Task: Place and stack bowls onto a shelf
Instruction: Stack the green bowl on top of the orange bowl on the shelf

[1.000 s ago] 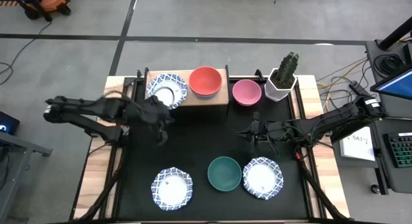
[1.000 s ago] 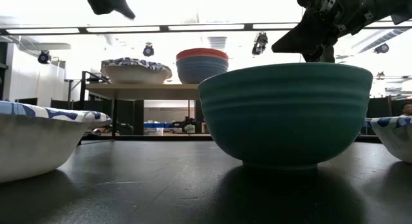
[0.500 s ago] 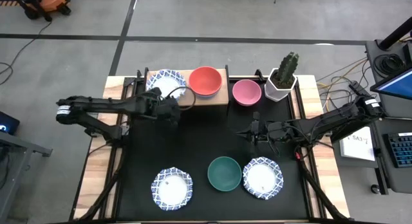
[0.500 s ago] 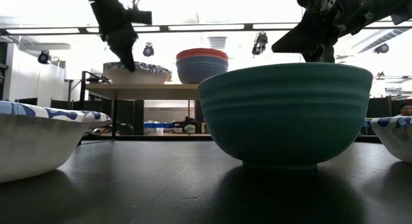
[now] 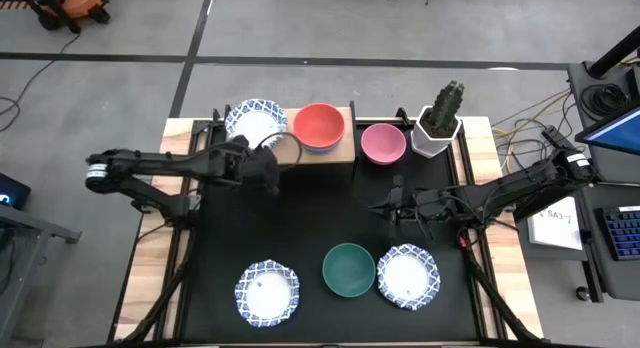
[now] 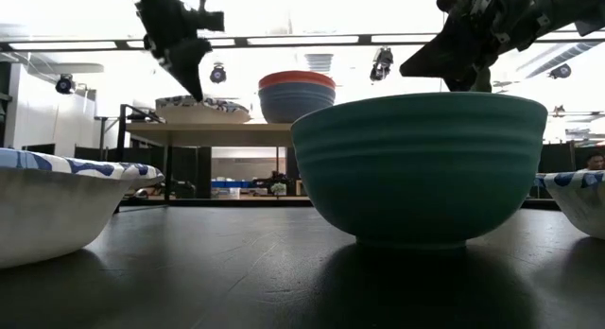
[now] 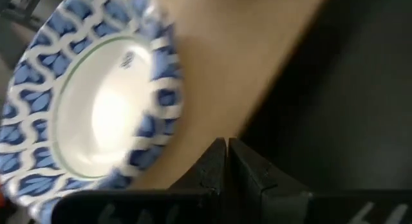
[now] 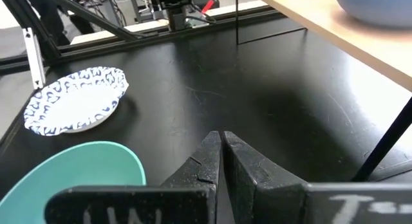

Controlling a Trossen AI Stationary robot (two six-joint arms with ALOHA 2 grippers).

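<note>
Currently seven bowls visible: three on shelf [image 5: 345, 153], four on mat; left gripper [image 5: 270, 178], right gripper [image 5: 393, 210] pressed together.

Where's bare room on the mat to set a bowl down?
The mat's middle is bare, between the shelf and the front row: patterned bowl, green bowl, patterned bowl. The shelf is crowded; the right gripper hovers right of centre.

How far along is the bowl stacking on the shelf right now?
Done: a patterned bowl and a red bowl stacked on a grey-blue one sit on the shelf. In hand: nothing; the shut left pincer is beside the shelf. Left: pink bowl, green bowl and two patterned bowls on the mat.
</note>
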